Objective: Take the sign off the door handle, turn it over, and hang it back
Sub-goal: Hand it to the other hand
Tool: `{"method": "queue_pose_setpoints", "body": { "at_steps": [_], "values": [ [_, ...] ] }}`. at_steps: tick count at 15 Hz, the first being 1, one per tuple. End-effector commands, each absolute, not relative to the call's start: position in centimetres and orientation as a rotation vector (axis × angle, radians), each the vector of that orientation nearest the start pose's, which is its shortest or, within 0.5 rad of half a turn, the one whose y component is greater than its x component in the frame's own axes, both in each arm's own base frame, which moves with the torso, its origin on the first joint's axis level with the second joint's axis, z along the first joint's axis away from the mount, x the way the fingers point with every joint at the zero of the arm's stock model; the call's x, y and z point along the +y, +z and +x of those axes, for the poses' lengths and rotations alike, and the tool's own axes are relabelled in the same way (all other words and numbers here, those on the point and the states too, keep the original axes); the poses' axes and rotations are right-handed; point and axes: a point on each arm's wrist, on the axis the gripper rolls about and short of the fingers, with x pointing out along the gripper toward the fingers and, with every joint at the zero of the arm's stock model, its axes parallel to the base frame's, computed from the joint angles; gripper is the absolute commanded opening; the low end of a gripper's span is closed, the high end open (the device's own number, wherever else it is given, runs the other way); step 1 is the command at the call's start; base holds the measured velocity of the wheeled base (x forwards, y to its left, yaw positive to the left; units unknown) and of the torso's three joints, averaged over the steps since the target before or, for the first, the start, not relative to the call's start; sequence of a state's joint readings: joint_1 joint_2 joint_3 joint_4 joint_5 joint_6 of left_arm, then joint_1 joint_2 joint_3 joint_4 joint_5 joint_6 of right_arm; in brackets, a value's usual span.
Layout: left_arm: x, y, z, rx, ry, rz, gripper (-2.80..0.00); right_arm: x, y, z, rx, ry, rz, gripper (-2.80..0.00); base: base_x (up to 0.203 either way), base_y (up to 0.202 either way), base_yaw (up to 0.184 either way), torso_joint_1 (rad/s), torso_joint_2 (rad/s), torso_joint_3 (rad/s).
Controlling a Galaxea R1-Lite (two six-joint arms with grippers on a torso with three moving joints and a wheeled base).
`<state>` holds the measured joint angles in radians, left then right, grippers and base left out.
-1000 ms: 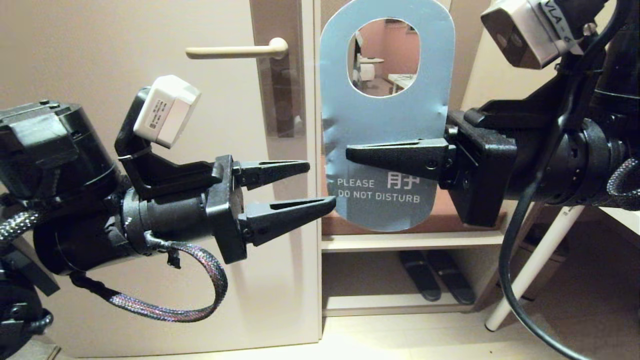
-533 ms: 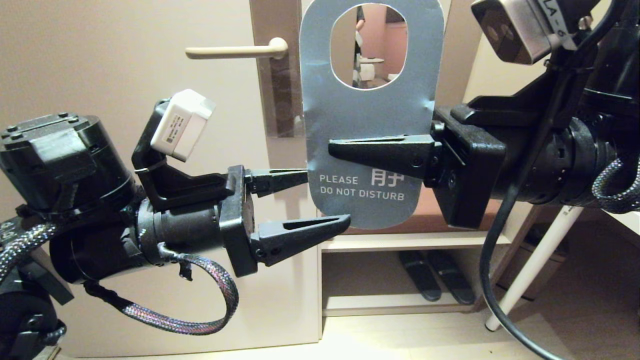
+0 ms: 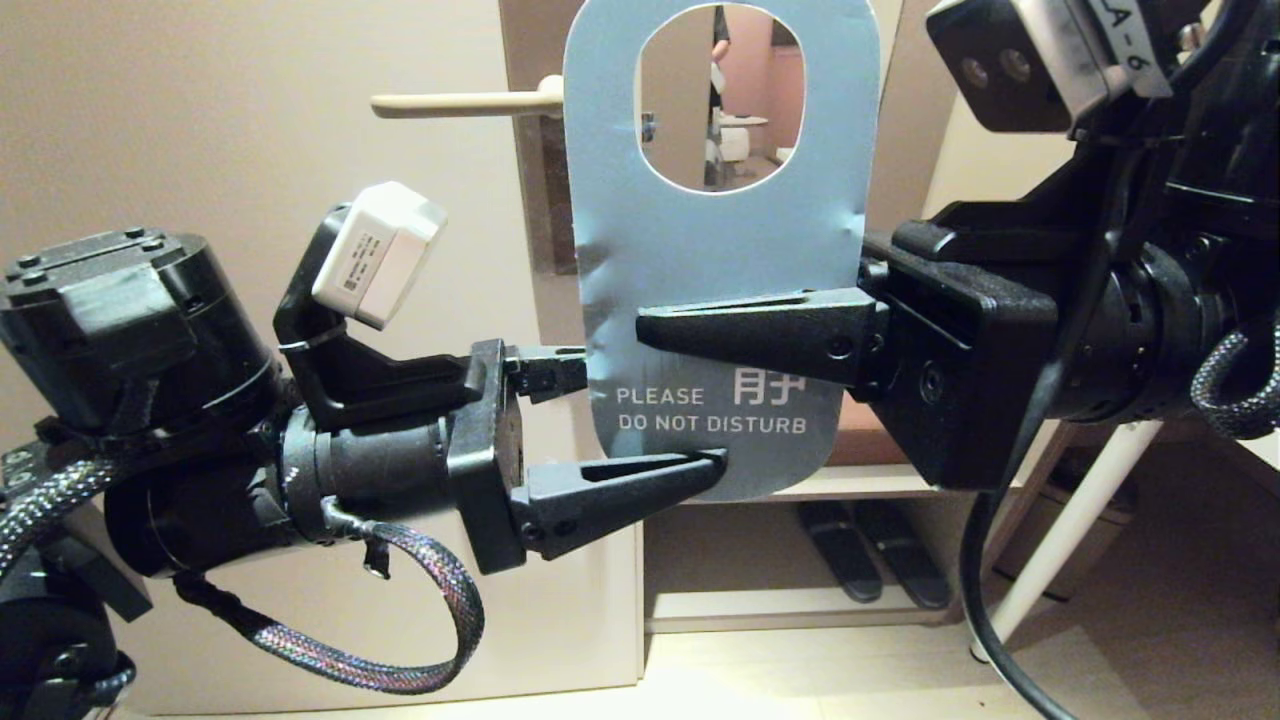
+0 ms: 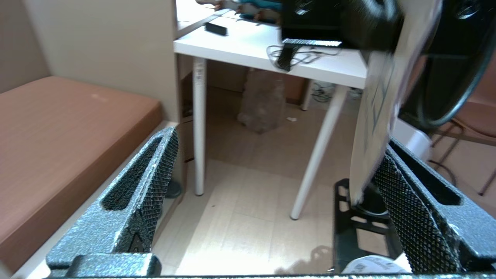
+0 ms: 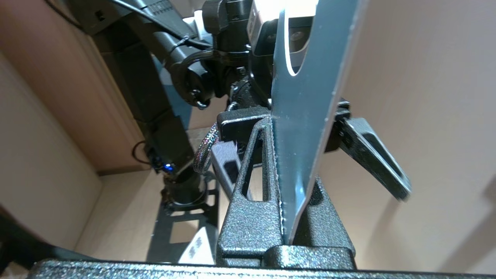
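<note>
Beige door (image 3: 250,130) fills my head view on the left, its slim door handle (image 3: 460,101) level on a brownish plate. Right of it I see pale shelving, dark slippers (image 3: 870,560) low down, light wood flooring and a white table leg (image 3: 1060,540). My left wrist view adds a white table (image 4: 271,54) and an orange-brown cushioned surface (image 4: 58,135). My right gripper (image 3: 690,325) is clamped on the sign (image 3: 715,240), holding it upright in front of the handle's elbow, off the lever. Its blue-grey face reads "PLEASE DO NOT DISTURB". My left gripper (image 3: 640,420) stands wide, one finger each side of the sign's lower edge, not closed on it.
</note>
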<state>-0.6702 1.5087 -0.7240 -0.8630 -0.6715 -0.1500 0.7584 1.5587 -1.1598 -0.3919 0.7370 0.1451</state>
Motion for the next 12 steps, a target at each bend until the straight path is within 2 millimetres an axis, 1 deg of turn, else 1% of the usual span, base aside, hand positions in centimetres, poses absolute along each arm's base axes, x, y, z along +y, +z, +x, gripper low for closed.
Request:
{"method": "queue_pose_setpoints", "body": {
  "at_steps": [1, 5, 9, 12],
  "values": [
    [-17.2, 23.9, 18.8, 0.006, -1.364, -0.128, 0.0, 20.9, 30.0, 19.2, 0.12, 1.51, 0.118, -2.8, 0.0, 0.0, 0.0, 0.0, 0.0, 0.0],
    [-17.5, 24.0, 18.3, 0.006, -1.388, -0.131, 0.0, 21.2, 29.9, 19.5, 0.093, 1.512, 0.118, -2.8, 0.0, 0.0, 0.0, 0.0, 0.0, 0.0],
    [-17.4, 24.0, 18.0, 0.006, -1.389, -0.131, 0.0, 21.2, 29.5, 19.5, 0.104, 1.513, 0.116, -2.8, 0.0, 0.0, 0.0, 0.0, 0.0, 0.0],
    [-17.7, 24.0, 17.5, 0.008, -1.413, -0.131, 0.0, 21.5, 29.4, 19.5, 0.103, 1.521, 0.115, -2.8, 0.0, 0.0, 0.0, 0.0, 0.0, 0.0]
  ]
}}
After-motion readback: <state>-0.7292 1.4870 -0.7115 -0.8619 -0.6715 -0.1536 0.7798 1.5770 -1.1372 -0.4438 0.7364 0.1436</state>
